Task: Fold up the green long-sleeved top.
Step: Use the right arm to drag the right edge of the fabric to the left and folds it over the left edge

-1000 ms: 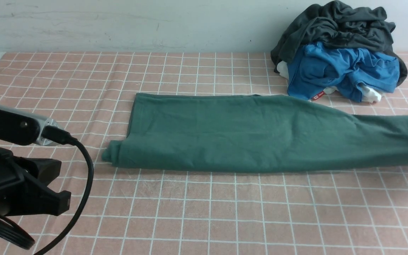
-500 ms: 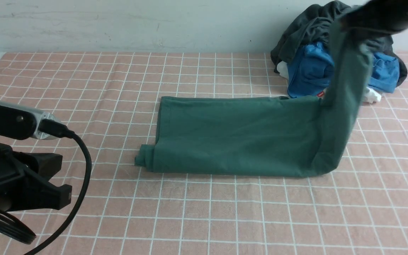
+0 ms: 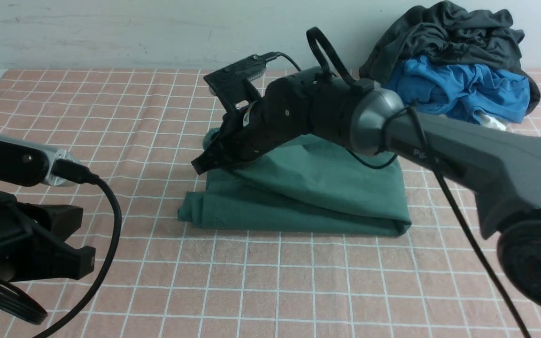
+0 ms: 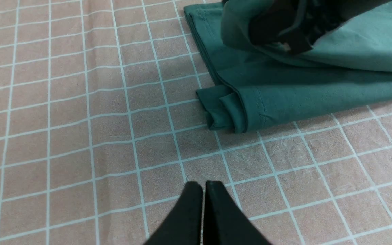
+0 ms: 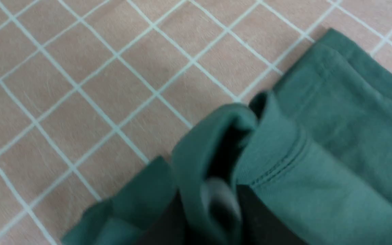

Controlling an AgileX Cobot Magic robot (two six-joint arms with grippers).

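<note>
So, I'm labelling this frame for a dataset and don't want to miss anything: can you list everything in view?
green long-sleeved top: one, dark teal-green, folded over on itself, middle of the tablecloth
blue garment: one, bright blue, crumpled at the far right
dark grey garment: one, dark grey, heaped over the blue garment
white cloth: count unclear, white, poking out at the blue garment's near edge
tablecloth: one, pink with white grid, under everything
wall: one, pale grey, behind
left gripper: one, black, shut, over bare tablecloth
right gripper: one, black, at the top's left end, fabric draped around it; open or shut unclear
</note>
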